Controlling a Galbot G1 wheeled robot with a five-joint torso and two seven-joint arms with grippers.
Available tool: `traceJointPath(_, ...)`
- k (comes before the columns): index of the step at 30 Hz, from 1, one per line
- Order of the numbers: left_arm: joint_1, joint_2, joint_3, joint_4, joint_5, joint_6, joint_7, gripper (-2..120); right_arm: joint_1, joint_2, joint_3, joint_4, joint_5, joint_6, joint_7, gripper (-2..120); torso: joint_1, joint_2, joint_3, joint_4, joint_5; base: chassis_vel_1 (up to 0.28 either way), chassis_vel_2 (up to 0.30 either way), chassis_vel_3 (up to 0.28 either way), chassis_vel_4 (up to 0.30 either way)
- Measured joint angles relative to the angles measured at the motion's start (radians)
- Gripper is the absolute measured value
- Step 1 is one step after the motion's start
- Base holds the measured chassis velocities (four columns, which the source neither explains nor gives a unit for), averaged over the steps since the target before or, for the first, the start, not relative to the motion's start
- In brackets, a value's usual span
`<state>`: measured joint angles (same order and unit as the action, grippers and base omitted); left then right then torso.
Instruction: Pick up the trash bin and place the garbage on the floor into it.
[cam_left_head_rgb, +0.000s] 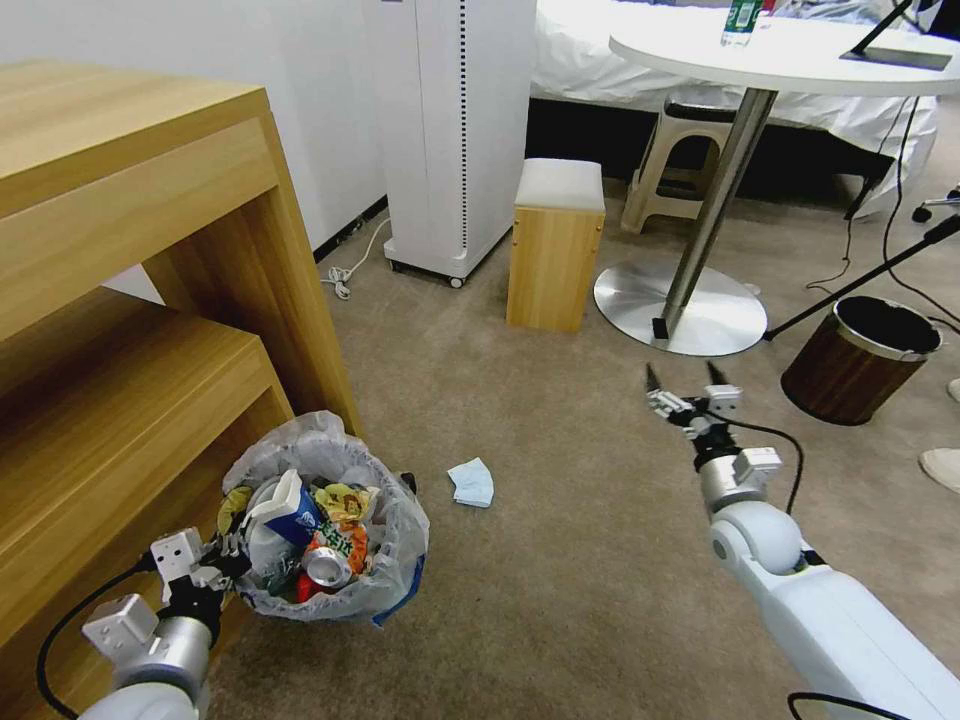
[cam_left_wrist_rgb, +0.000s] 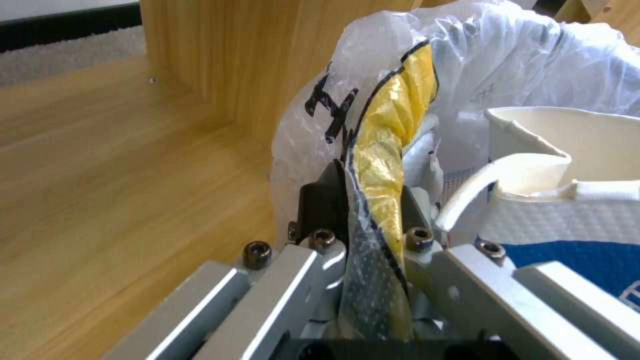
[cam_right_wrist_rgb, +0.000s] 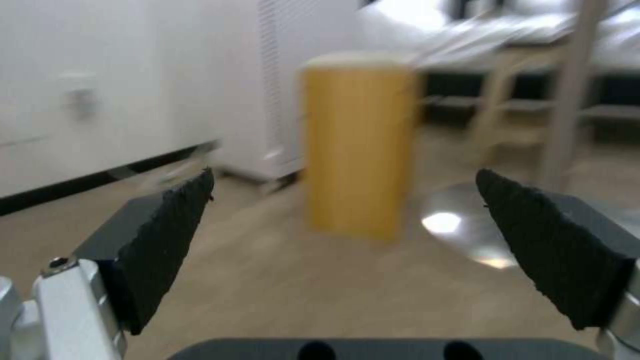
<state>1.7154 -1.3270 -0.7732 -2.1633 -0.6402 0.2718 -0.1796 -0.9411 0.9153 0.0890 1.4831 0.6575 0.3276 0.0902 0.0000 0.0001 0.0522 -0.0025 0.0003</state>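
While the left gripper (cam_left_wrist_rgb: 367, 200) clamps the rim of the trash bin (cam_left_head_rgb: 325, 530), fingers pinching the bag liner and a yellow wrapper (cam_left_wrist_rgb: 390, 150) together, the bin sits beside the wooden shelf unit (cam_left_head_rgb: 130, 300), within that arm's reach.

Item 1, bin: lined with a crinkly plastic bag (cam_left_head_rgb: 300, 440), nearly full; contents include a blue-white cup (cam_left_head_rgb: 290, 510), a crushed can (cam_left_head_rgb: 328, 567) and coloured wrappers.

Item 2, loose garbage: 1 crumpled pale-blue paper (cam_left_head_rgb: 472, 483) lies on the floor (cam_left_head_rgb: 560, 560), near the bin and between the 2 arms.

Item 3, right gripper (cam_left_head_rgb: 684, 378): jaws spread wide, empty, held above the carpet well right of the paper, probably free to collect it.

Judgement: the rim grip likely serves to carry the bin; 1 piece appears left.
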Motion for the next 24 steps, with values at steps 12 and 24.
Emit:
traceJointPath(12, -0.007, -0.024, 0.010, 0.013, 0.018, -0.009, 0.006, 3, 0.245, -0.025, -0.413, -0.298, 0.179, 0.205, -0.432, 100, 0.000, 0.000, 0.000, 0.0000, -0.0005, 0.000, 0.000, 0.000, 0.000)
traceJointPath(24, -0.029, -0.015, 0.031, 0.045, 0.020, -0.012, 0.009, 3, 0.356, 0.061, -0.562, -0.616, 0.104, 0.228, -0.427, 100, 0.000, 0.000, 0.000, -0.0001, -0.0003, 0.000, 0.000, 0.000, 0.000)
